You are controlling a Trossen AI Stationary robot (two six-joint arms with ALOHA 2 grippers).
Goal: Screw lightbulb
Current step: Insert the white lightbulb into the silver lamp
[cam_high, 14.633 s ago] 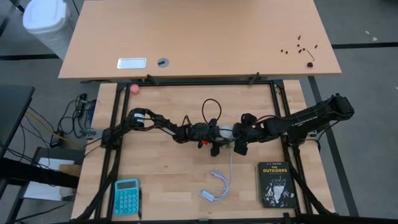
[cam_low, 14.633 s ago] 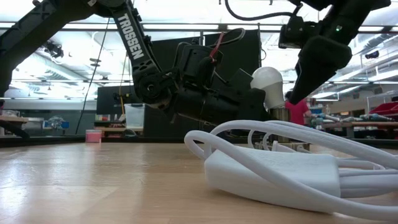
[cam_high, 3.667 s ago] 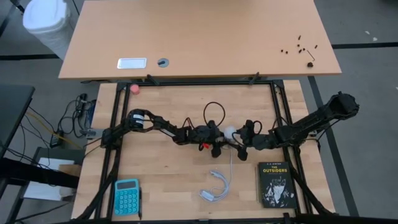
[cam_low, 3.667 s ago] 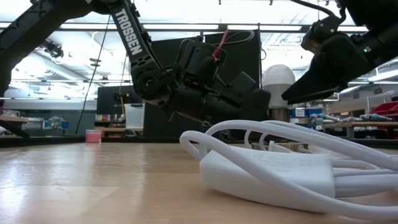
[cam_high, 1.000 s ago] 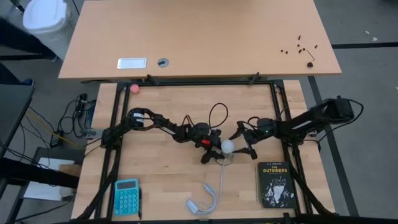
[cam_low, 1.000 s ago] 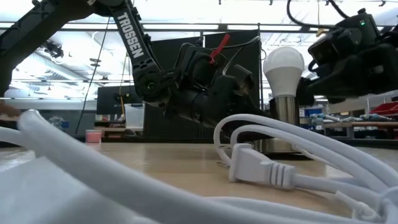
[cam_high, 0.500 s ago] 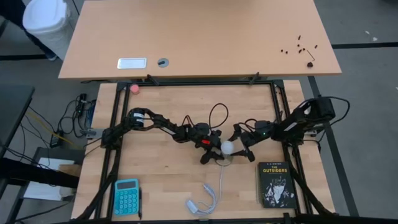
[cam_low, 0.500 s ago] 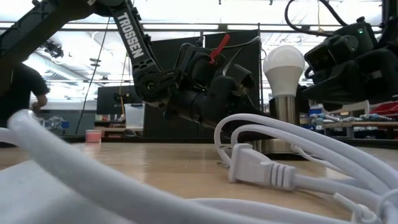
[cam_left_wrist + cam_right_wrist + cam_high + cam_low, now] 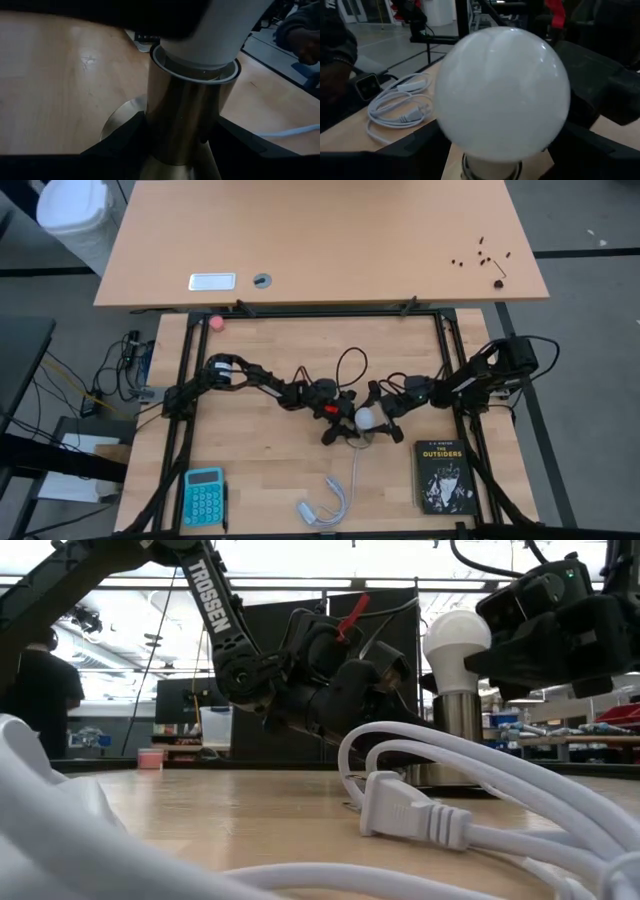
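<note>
The lightbulb (image 9: 371, 418) stands upright near the middle of the table, its neck seated in a brass-coloured socket (image 9: 186, 120) on a round base. The left gripper (image 9: 345, 423) reaches in from the left and has its dark fingers (image 9: 125, 142) clamped on either side of the socket's metal stem. The right gripper (image 9: 385, 412) sits at the globe from the right, its fingers (image 9: 600, 145) spread apart on both sides of the white glass, and I cannot tell whether they touch it. A white cord (image 9: 470, 790) with its plug (image 9: 412, 814) lies coiled on the near side of the table. A black book (image 9: 442, 476) rests at the near right, a blue calculator (image 9: 203, 495) at the near left.
</note>
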